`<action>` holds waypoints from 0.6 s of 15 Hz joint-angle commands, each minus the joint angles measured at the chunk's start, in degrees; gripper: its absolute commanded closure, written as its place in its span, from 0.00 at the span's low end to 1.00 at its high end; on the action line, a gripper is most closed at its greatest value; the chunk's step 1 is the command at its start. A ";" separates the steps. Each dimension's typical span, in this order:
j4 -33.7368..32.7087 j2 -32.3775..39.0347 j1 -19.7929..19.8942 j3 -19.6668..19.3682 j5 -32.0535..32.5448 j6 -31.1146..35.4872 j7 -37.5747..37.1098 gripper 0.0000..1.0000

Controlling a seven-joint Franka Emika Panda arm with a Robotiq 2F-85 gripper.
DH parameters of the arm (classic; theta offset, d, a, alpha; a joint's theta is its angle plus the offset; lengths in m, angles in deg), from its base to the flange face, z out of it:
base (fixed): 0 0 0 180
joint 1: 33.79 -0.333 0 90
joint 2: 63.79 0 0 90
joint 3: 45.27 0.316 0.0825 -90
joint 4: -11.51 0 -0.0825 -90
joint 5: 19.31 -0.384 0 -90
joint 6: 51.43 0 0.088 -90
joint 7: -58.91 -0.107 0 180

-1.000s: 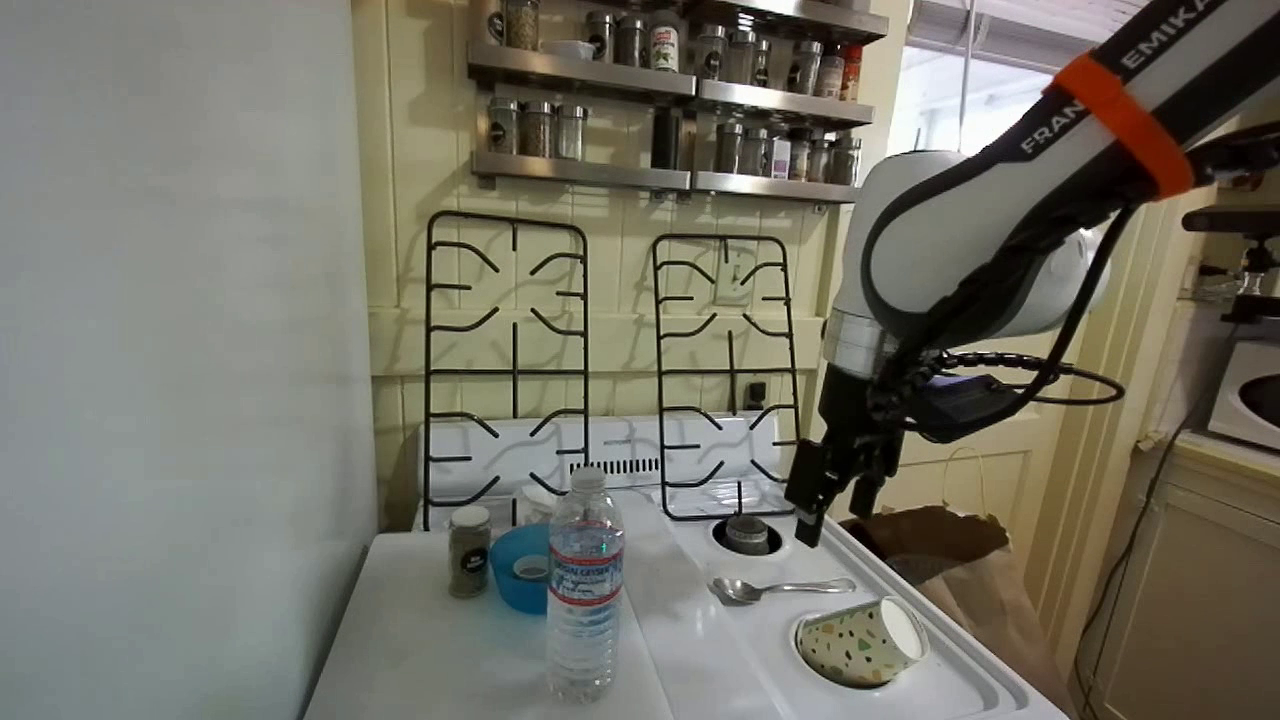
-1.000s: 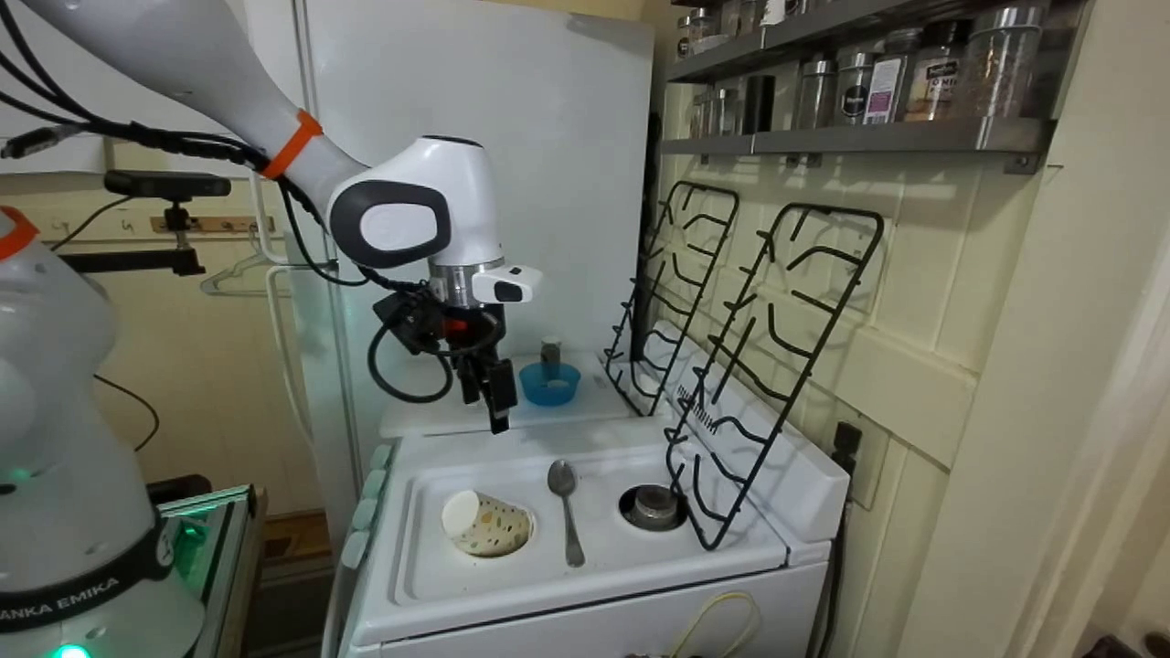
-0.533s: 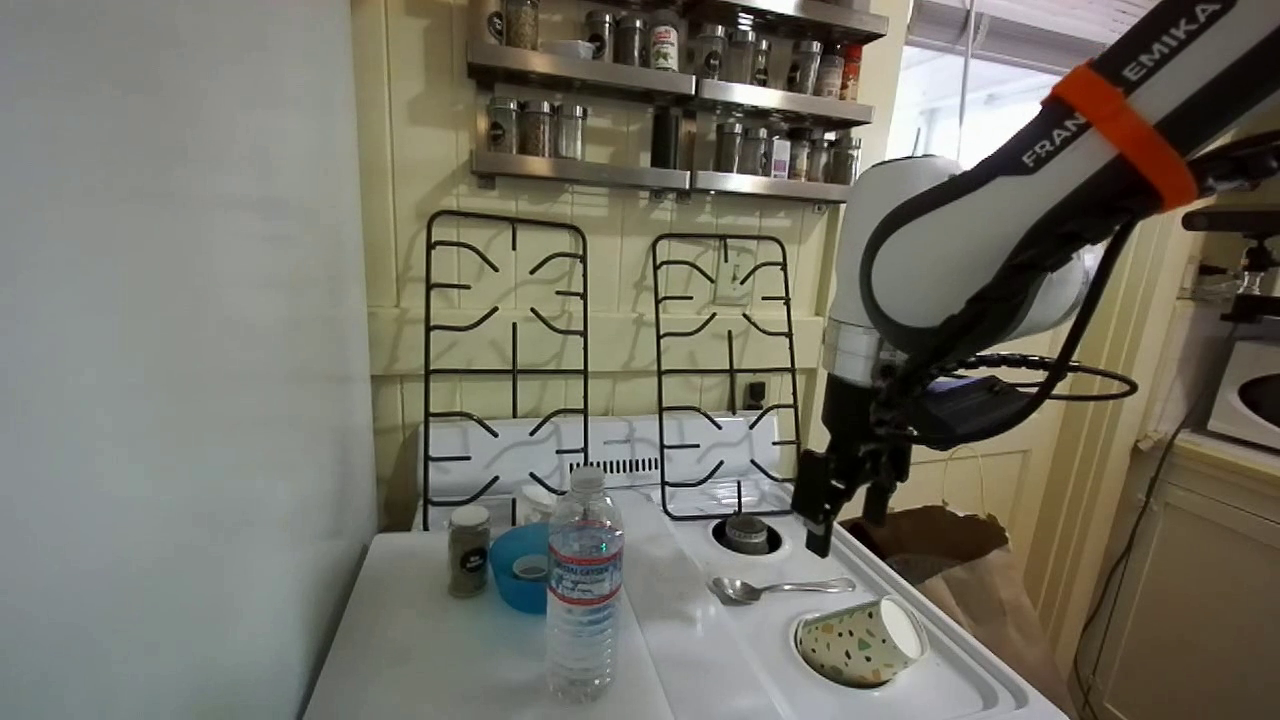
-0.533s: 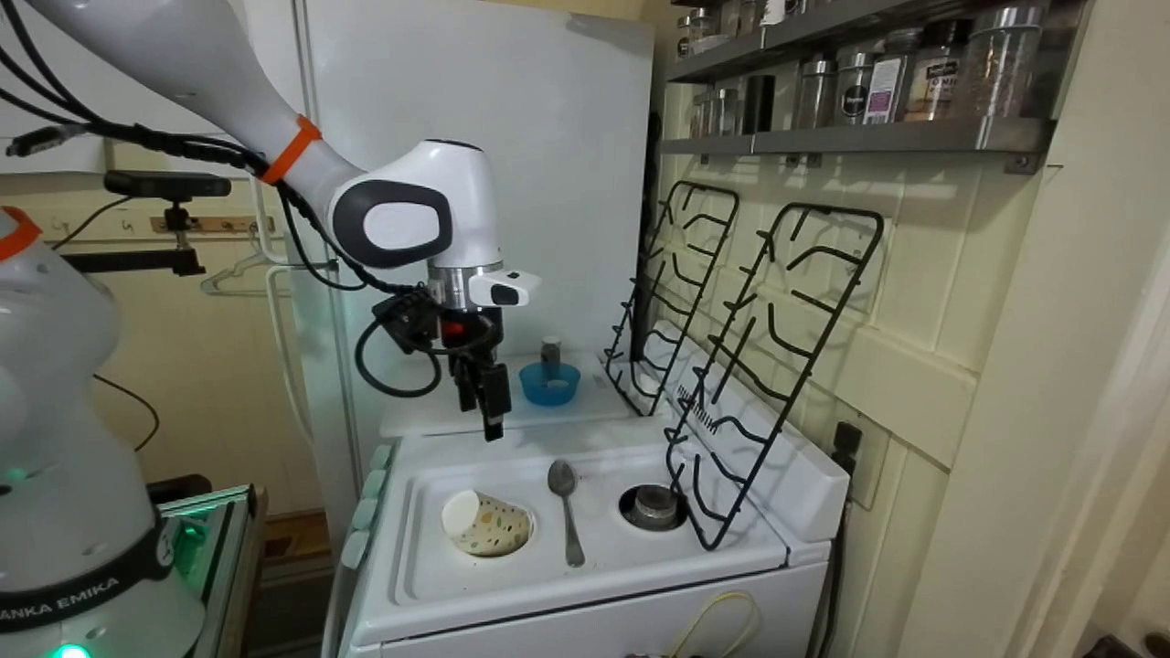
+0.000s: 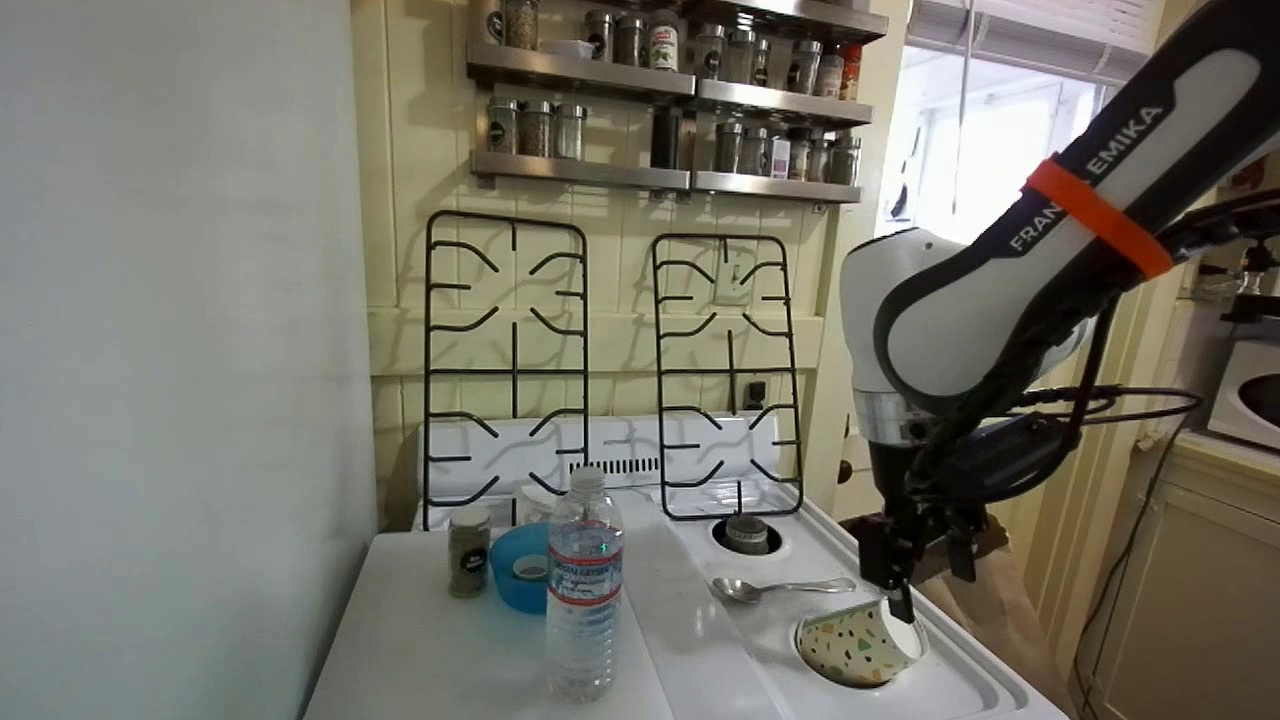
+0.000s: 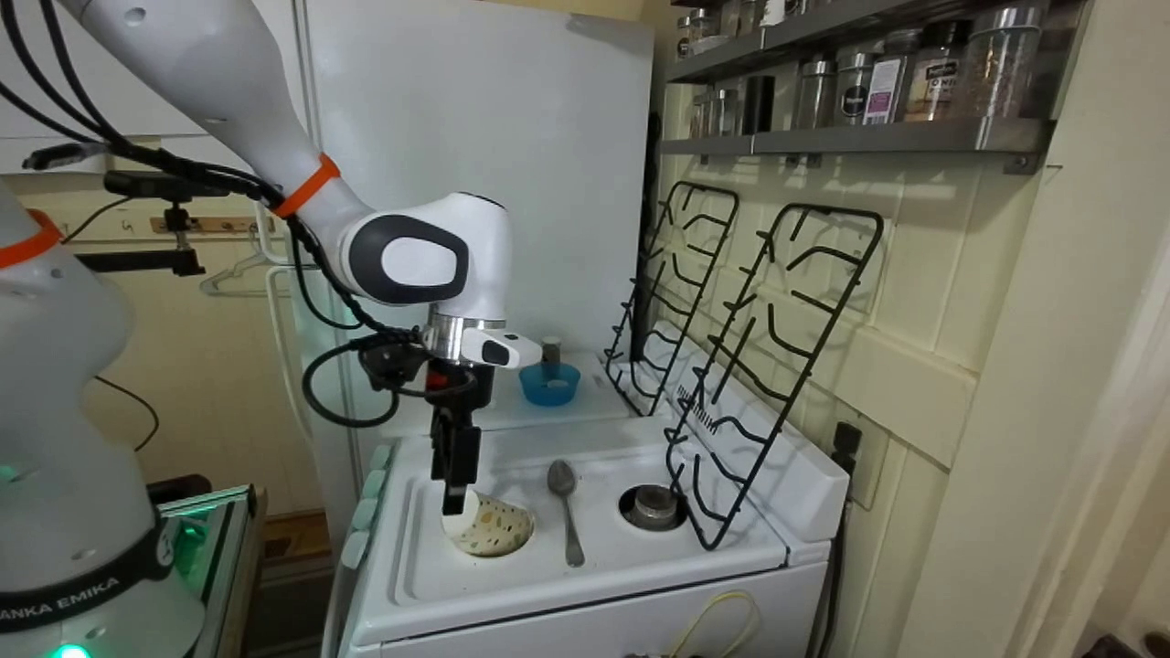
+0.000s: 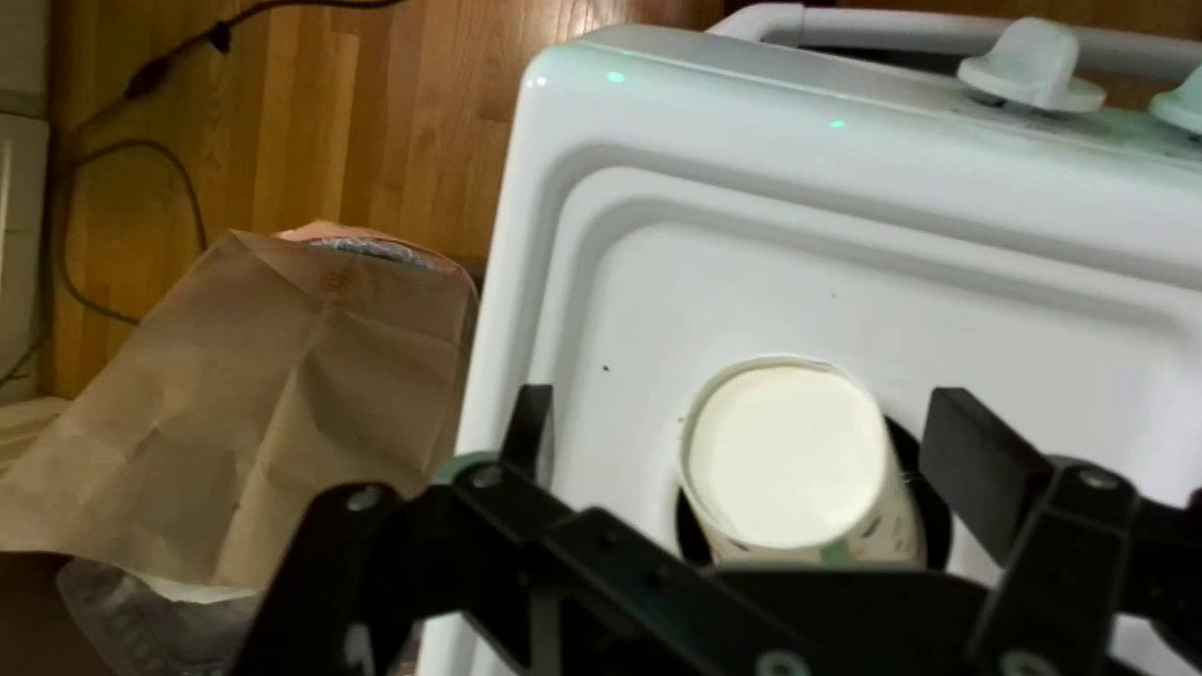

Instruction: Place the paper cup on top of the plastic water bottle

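Observation:
The paper cup (image 5: pixel 850 642), cream-white with speckles, lies tilted in a round burner hole of the stove. It also shows in an exterior view (image 6: pixel 498 530). In the wrist view the cup's round white end (image 7: pixel 789 455) faces the camera. My gripper (image 7: pixel 745 413) is open, with one finger on each side of the cup and gaps on both sides. In both exterior views the gripper (image 5: pixel 932 592) (image 6: pixel 448 498) is just above the cup's white end, pointing down. The plastic water bottle (image 5: pixel 585 600) stands upright on the white surface in an exterior view. It is out of the wrist view.
A spoon (image 5: pixel 785 590) lies beside the cup on the stove top. A blue bowl (image 5: pixel 515 570) and a spice jar (image 5: pixel 469 555) stand behind the bottle. Black grates (image 5: pixel 515 372) lean on the back wall. A paper bag (image 7: pixel 310 404) is beside the stove.
My gripper has moved down and across to the cup, from a higher place towards the back of the stove. It stays open. The cup and bottle have not moved.

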 commanded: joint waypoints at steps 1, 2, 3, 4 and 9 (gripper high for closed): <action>-0.15 0.30 0.05 -0.60 0.45 -0.02 -0.27 0.00; -0.23 0.34 0.01 -0.70 0.42 -0.02 -0.14 0.00; -0.31 0.34 -0.10 -0.66 0.40 -0.02 -0.13 0.00; -0.35 1.18 -1.01 -1.49 -1.60 2.49 3.90 0.00; -0.34 3.15 -3.18 -6.92 -10.48 9.49 24.10 0.00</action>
